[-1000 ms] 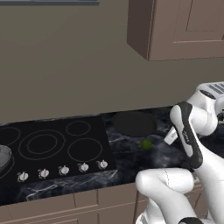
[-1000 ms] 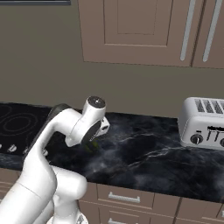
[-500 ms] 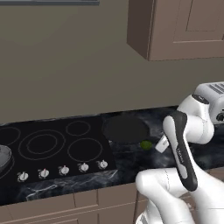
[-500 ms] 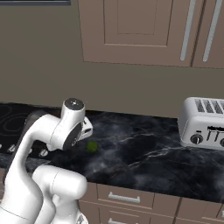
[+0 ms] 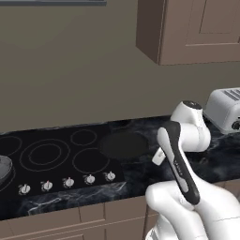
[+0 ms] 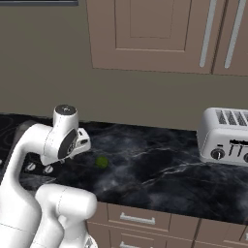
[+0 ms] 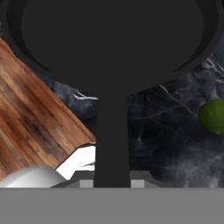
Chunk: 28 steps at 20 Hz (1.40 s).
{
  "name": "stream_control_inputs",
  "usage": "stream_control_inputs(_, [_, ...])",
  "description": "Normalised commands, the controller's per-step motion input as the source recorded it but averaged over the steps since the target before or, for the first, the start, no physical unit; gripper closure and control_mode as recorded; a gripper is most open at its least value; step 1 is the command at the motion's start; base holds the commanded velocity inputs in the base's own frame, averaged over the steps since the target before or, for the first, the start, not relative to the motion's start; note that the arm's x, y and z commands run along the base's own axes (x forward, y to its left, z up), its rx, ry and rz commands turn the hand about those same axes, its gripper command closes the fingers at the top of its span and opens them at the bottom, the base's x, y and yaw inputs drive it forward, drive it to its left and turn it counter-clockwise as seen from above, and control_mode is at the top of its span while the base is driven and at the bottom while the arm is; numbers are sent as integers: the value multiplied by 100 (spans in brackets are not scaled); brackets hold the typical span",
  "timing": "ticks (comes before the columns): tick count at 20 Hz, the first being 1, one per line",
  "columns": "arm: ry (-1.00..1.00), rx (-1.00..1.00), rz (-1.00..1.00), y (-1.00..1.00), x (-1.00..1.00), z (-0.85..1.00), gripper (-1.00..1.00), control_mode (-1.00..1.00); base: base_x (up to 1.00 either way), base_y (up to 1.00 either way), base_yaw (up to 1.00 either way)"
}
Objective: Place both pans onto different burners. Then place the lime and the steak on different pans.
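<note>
Carrying the black pan (image 5: pixel 124 144) by its long handle (image 7: pixel 112 144), the tool is clenched on that handle. Judged risk: leverage could tip or twist the pan, or it lands off a burner ring (image 5: pixel 91 160). Matte, flat and dark, it sits at the cooktop's (image 5: pixel 56 154) right edge; the lime (image 6: pixel 101 162) rests on the counter (image 6: pixel 160 169) nearby.

My left base camera sits behind me, looking forward and down across the cooktop (image 5: pixel 56 154) toward the wall. My right base camera looks from my other side over the counter (image 6: pixel 160 164), with the toaster (image 6: pixel 227 138) well off to the right of my gripper. My hand camera sits very close, looking along the black pan (image 7: pixel 113 39). The right base and hand views share the lime (image 6: pixel 101 162).
</note>
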Motion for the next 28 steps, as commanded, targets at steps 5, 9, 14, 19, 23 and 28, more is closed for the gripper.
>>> stream_control_inputs(5, [13, -4, 2, 27, 19, -8, 100, -100, 0, 0, 0])
stream_control_inputs(9, [8, -1, 5, 28, 28, -22, 100, -100, 0, 0, 0])
stream_control_inputs(14, [6, -5, 5, 31, 31, -25, 100, -100, 0, 0, 0])
stream_control_inputs(19, [3, -9, 4, 26, 24, -23, 100, -100, 0, 0, 0])
stream_control_inputs(23, [2, -9, 3, 16, 27, -22, 100, -100, 0, 0, 0])
stream_control_inputs(28, [1, -5, 4, 5, 24, -10, 100, -100, 0, 0, 0])
